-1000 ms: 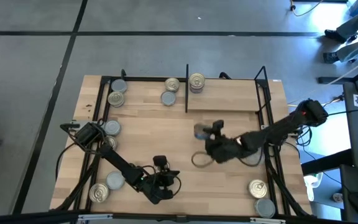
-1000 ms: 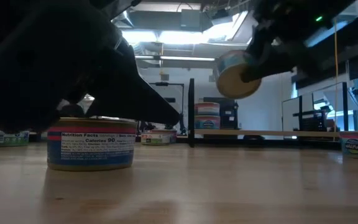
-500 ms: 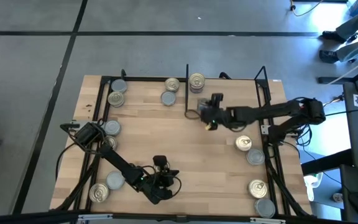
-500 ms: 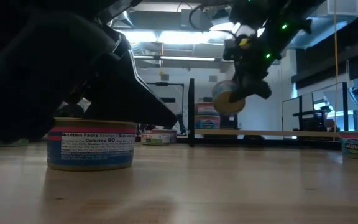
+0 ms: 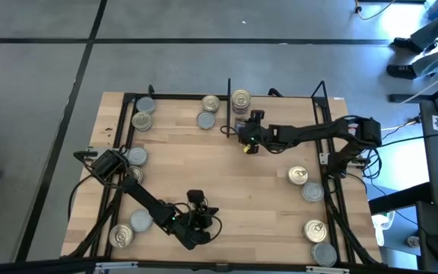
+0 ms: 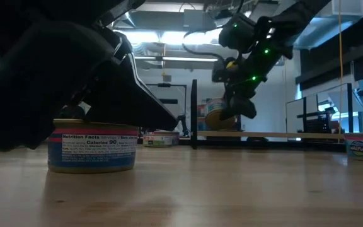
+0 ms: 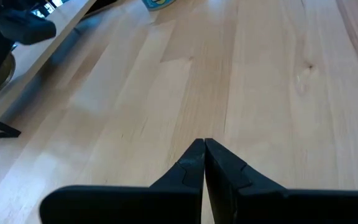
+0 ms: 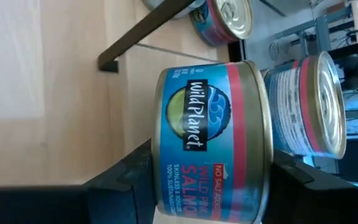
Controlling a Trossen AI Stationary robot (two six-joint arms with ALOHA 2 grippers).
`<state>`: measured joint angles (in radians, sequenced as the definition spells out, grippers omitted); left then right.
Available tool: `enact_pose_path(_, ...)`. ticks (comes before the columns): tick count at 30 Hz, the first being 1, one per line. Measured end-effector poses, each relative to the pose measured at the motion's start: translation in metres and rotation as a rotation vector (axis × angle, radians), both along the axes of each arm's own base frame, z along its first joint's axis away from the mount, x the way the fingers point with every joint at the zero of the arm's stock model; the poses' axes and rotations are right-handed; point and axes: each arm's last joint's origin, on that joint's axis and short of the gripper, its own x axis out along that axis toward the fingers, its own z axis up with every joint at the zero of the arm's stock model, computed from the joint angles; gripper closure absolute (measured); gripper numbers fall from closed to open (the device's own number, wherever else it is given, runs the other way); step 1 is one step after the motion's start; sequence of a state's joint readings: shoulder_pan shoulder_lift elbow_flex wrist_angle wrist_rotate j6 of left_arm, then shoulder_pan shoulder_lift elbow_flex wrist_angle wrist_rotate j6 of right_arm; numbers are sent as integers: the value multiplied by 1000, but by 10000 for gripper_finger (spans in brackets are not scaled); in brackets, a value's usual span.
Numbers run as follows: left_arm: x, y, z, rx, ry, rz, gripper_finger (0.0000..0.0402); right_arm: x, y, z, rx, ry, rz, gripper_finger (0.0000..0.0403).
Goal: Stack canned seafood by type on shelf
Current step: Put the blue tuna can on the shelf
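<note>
My right gripper (image 5: 246,138) reaches in from the table's right, shut on a blue and red salmon tin (image 8: 210,130). It hangs just right of the black divider (image 5: 228,110), above the shelf's raised plank (image 5: 280,123). A stack of two tins (image 5: 239,99) stands right behind it; its upper tin (image 8: 309,106) is close to the held one. My left gripper (image 7: 204,146) is shut and holds nothing, low over the wood near the table's front (image 5: 207,222). In the low view a tin (image 6: 93,145) stands on its base under the left arm. My right gripper pinches the tin between its two fingers, one on each flat end (image 8: 263,180), with the label facing the wrist. The fingers slant down from the table's right. The tin is lifted clear and tipped on edge, one pale flat end (image 6: 221,118) turned toward the near side.
Several more tins stand about: four in the far left bay (image 5: 141,120), two at the left bar (image 5: 135,156), two at the near left (image 5: 120,236) and four along the right side (image 5: 297,176). Bare wood lies in the middle (image 5: 204,167).
My right gripper has carried the tin from the middle of the table toward the far edge and a little left, to just right of the divider. It has sunk somewhat and turned on the way. The tin has stayed lifted, and the arm's swing has uncovered two tins at the right.
</note>
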<state>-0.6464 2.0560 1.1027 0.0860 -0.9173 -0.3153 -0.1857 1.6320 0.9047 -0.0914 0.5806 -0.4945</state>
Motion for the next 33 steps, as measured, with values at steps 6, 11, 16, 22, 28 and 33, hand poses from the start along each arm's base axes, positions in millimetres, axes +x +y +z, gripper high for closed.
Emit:
enact_pose_path(6,0,0,0,0,0,0,394,5,-4,-7,-28,9,5,204)
enact_pose_path(11,0,0,0,0,0,0,394,6,-10,-9,-24,12,1,202)
enact_pose_path(16,0,0,0,-1,0,0,394,7,-9,-10,1,-10,22,170)
enact_pose_path(22,0,0,0,-2,-1,1,394,7,-9,-11,25,-21,22,113)
enact_pose_path(28,0,0,0,-4,-2,2,394,8,-9,-10,27,-45,11,94)
enact_pose_path(33,0,0,0,-12,-6,7,394,6,-7,-12,67,-28,12,97)
